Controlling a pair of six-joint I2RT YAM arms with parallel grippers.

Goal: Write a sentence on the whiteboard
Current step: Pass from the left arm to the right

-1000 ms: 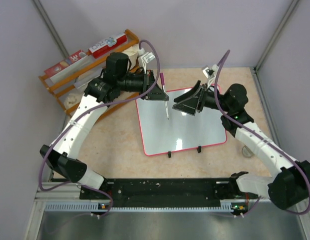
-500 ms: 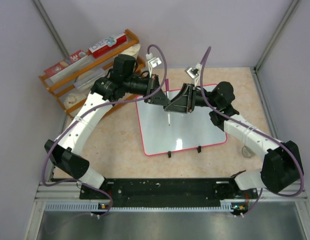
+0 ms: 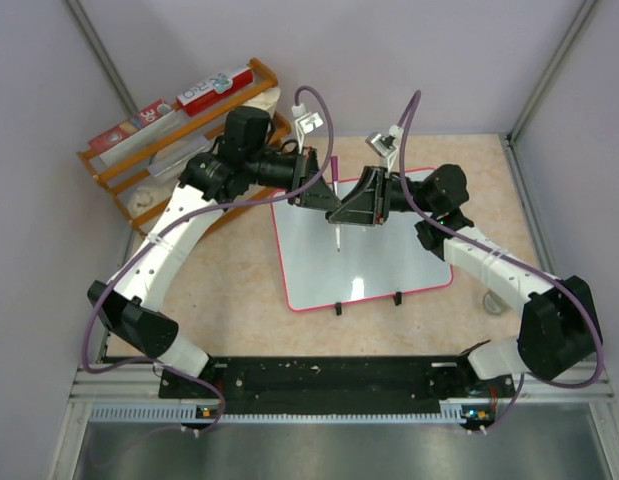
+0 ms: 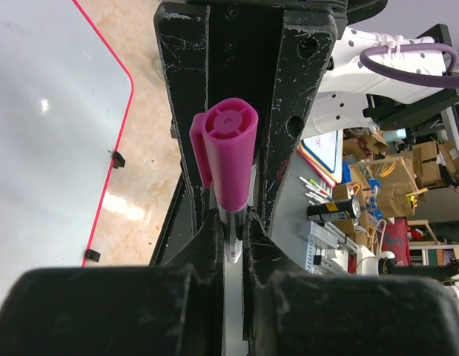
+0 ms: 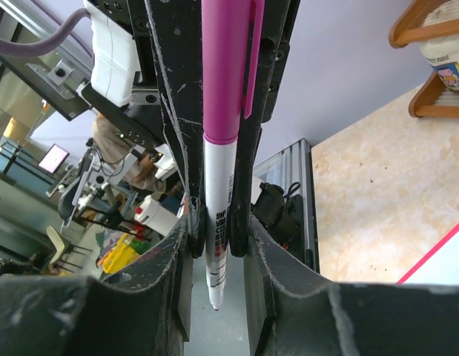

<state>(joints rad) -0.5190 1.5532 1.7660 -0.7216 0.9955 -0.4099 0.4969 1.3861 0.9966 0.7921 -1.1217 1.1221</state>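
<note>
Left claw clamped on one marker (image 3: pixel 334 170), right claw (image 5: pixel 218 237) newly closed most of the way around it, left claw (image 4: pixel 233 237) unchanged.

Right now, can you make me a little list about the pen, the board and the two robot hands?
marker: white barrel, pink cap, held over the whiteboard
cap: on the marker
left gripper: shut on the marker
right gripper: a little open around the marker, at its white barrel
whiteboard: lying flat, pink-red rim, no writing to be seen
marker touching the whiteboard: no
far left: wooden rack with boxes on it
</note>
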